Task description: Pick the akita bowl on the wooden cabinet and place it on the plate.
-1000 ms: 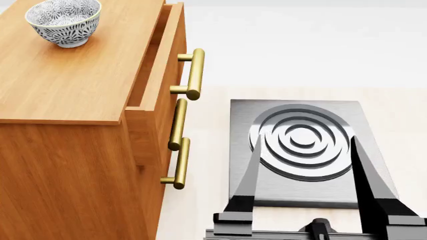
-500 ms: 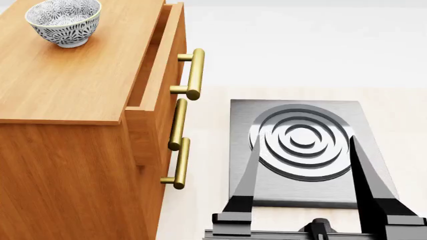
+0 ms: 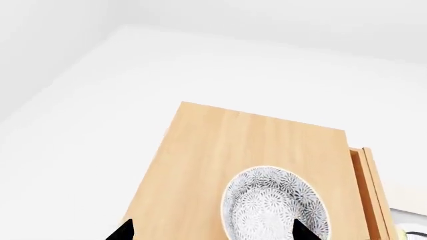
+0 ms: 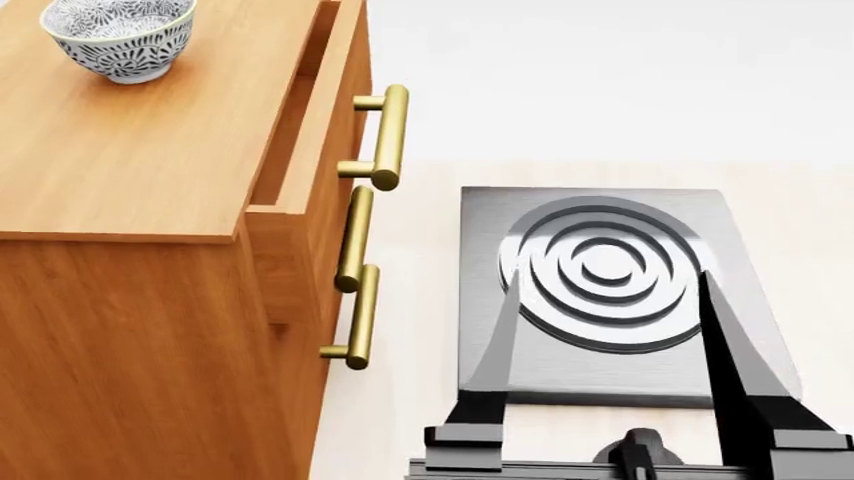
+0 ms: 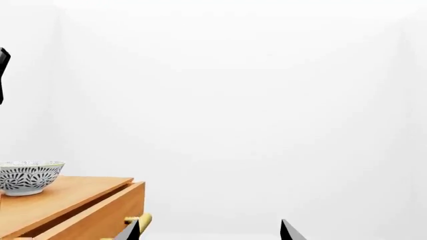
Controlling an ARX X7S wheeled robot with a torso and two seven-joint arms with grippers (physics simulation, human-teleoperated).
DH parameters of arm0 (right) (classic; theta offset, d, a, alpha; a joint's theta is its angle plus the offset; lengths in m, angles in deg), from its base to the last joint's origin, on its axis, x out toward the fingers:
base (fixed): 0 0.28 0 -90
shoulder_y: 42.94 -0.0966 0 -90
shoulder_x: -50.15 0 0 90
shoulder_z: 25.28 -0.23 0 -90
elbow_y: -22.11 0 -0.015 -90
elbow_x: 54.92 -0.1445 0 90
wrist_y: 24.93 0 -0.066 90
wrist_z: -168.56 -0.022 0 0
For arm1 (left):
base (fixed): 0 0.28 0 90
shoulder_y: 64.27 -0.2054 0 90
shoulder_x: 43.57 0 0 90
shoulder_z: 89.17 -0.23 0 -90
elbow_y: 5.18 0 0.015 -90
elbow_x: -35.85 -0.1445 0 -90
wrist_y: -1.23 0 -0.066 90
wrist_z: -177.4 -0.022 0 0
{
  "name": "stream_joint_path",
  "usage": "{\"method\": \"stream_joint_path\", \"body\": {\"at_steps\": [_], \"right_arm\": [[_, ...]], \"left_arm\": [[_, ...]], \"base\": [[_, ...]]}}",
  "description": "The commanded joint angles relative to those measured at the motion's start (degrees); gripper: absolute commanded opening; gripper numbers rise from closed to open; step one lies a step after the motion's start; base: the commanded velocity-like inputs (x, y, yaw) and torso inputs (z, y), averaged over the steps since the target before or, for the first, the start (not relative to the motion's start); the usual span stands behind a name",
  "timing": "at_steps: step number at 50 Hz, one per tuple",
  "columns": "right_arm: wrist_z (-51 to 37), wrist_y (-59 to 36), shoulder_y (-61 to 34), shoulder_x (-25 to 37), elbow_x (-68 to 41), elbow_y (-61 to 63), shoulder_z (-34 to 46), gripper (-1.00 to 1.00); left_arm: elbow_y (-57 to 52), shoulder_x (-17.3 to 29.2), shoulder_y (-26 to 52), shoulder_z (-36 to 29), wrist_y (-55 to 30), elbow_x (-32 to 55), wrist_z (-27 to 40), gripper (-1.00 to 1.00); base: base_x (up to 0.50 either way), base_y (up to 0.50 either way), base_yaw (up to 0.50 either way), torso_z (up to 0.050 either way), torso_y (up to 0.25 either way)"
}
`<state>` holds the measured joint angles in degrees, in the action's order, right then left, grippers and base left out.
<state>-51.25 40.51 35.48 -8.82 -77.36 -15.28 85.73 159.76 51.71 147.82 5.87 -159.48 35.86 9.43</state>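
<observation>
The akita bowl (image 4: pixel 119 38) stands near the middle of the wooden cabinet (image 4: pixel 147 150) top. Both hands, the left hand (image 3: pixel 212 231) and the right hand (image 5: pixel 208 231), are wide apart and hold nothing.

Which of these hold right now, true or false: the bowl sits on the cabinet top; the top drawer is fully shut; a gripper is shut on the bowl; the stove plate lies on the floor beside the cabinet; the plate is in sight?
1. The bowl sits on top of the wooden cabinet. True.
2. The top drawer is fully shut. False: it stands slightly pulled out.
3. A gripper is shut on the bowl. False: nothing touches it; the left gripper is open above it.
4. The stove plate lies beside the cabinet. True.
5. The plate is in sight. False: no view shows it.
</observation>
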Motion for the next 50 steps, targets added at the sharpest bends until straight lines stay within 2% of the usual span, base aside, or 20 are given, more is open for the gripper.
{"method": "stream_joint_path", "body": {"at_steps": [1,5,7,24,38,45,50], "right_arm": [[-0.11,0.25,0.03,0.19,-0.16,-0.17,0.02,1.0],[-0.15,0.3,0.03,0.28,-0.23,-0.09,0.05,1.0],[-0.12,0.26,-0.09,0.28,-0.17,-0.12,0.22,1.0],[-0.31,0.35,-0.21,0.47,-0.06,-0.18,0.66,1.0],[-0.39,0.7,-0.2,0.54,-0.13,-0.58,0.87,1.0],[-0.52,0.8,-0.12,0.71,-0.24,-0.36,0.81,1.0],[-0.63,0.73,-0.2,0.75,-0.18,-0.23,0.99,1.0]], "left_arm": [[0.05,-0.11,-0.11,-0.35,0.3,0.01,-0.27,1.0],[0.05,-0.38,0.1,-2.94,1.0,-0.5,-2.28,1.0],[0.05,-1.12,0.26,-7.19,4.23,-1.71,-4.71,1.0],[0.05,-1.89,-1.16,-10.83,4.54,-0.11,-8.79,1.0],[0.05,-1.47,-2.29,-9.66,3.74,0.18,-7.59,1.0],[0.05,-0.29,-2.97,-5.16,-0.44,0.47,-2.6,1.0],[0.05,0.22,-3.45,-2.69,-1.29,0.5,-1.95,1.0]], "base": [[0.0,0.0,0.0,0.0,-0.25],[0.0,0.0,0.0,0.0,-0.15],[0.0,0.0,0.0,0.0,0.0],[0.0,0.0,0.0,0.0,0.0],[0.0,0.0,0.0,-0.001,-0.232],[0.0,0.0,0.0,-0.001,-0.148],[0.0,0.0,0.0,0.0,0.0]]}}
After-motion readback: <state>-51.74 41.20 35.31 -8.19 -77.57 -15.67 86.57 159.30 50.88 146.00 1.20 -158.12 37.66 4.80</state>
